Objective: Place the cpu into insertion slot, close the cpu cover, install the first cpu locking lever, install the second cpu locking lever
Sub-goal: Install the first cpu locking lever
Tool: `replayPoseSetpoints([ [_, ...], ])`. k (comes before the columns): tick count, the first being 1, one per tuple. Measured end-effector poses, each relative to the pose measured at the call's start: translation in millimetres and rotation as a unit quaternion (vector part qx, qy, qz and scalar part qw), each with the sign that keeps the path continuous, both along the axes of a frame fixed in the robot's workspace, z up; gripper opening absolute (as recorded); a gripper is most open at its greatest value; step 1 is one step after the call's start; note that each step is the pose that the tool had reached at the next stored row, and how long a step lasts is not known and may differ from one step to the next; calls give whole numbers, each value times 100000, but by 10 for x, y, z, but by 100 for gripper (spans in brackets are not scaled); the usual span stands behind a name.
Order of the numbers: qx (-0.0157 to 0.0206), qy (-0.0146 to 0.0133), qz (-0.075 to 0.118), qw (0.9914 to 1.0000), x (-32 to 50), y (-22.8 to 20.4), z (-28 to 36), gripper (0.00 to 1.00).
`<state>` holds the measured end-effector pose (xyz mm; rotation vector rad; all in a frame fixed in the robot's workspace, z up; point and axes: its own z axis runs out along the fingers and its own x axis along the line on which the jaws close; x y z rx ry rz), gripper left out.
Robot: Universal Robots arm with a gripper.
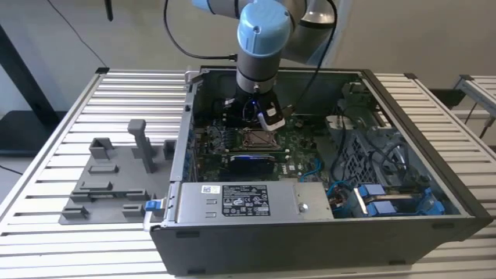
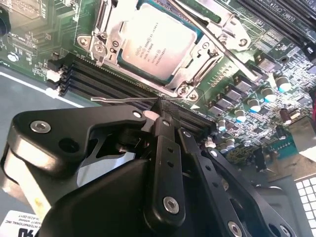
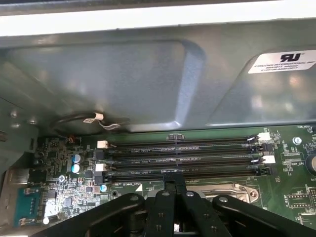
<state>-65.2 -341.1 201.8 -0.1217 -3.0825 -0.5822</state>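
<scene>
The black gripper (image 2: 162,106) is hanging low inside the open grey metal computer case (image 1: 310,241). Its fingers are closed beside the thin silvery wire locking lever (image 2: 123,100), seemingly to swing it. The small flat silver-grey cpu (image 2: 155,42) is already lying in the square metal-rimmed insertion slot (image 1: 257,138) on the green circuit board (image 2: 29,34) inside that case. The thin silvery cpu cover (image 2: 196,74) is resting over its edges.

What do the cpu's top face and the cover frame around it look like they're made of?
The cpu: silver-grey metal face with a dull, even sheen, probably plated metal. The cpu cover: thin, bright sheet metal, likely steel, judging by its shiny bent edges and sharp glints.
</scene>
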Motion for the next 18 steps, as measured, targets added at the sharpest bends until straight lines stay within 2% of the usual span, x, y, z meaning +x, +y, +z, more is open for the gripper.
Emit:
replayPoseSetpoints([
  [18, 5, -1, 3, 100000, 69, 15, -38, 11],
])
